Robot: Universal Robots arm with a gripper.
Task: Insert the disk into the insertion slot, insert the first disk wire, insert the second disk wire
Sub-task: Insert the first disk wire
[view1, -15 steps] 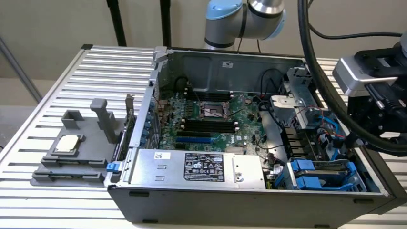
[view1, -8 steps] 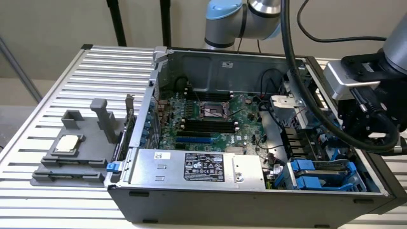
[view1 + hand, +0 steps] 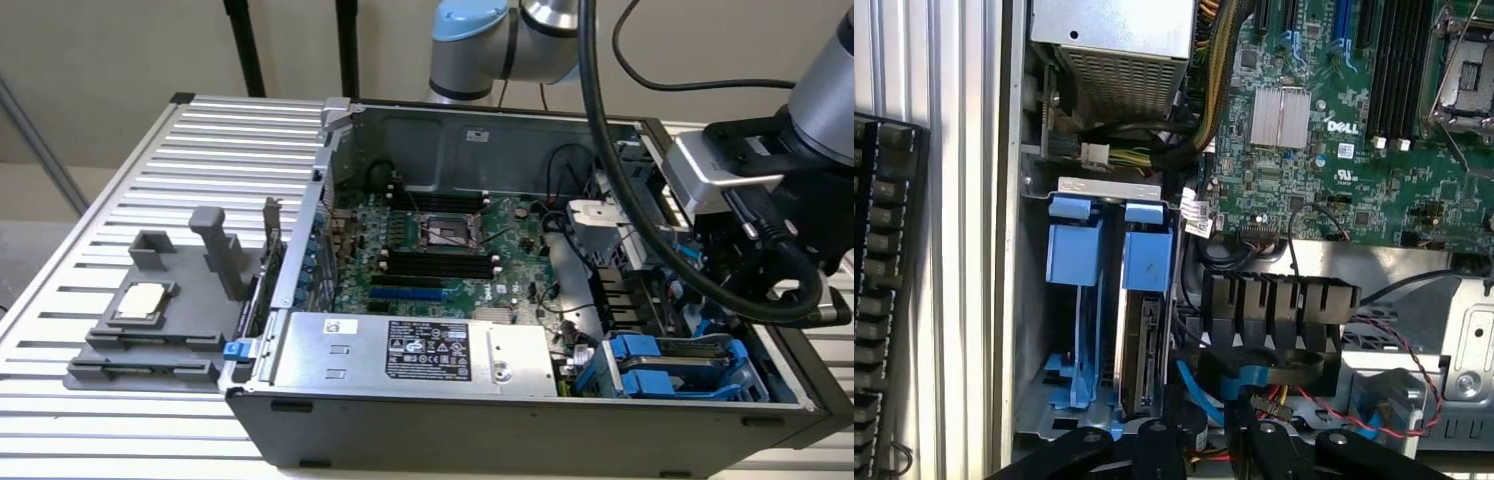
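The disk (image 3: 1144,345) sits edge-up in the insertion slot (image 3: 1074,300), a grey-blue cage with bright blue clips, with its connector edge facing my gripper. In the exterior view the cage (image 3: 681,365) is at the case's front corner, on that view's right. My gripper (image 3: 1206,442) hovers just off the disk's connector end, fingers (image 3: 1157,440) apart and open. A blue flat wire (image 3: 1199,395) with a black plug (image 3: 1244,372) lies between and just beyond the fingers, and I cannot tell whether it touches them. In the exterior view my gripper (image 3: 754,285) hangs over the case's right side.
The silver power supply box (image 3: 400,350) (image 3: 1119,40) sits beside the cage, and the green motherboard (image 3: 441,250) (image 3: 1334,120) fills the case floor. Thin red and black wires (image 3: 1414,390) run close to the gripper. A grey multi-slot stand (image 3: 160,320) rests on the slatted table (image 3: 120,180).
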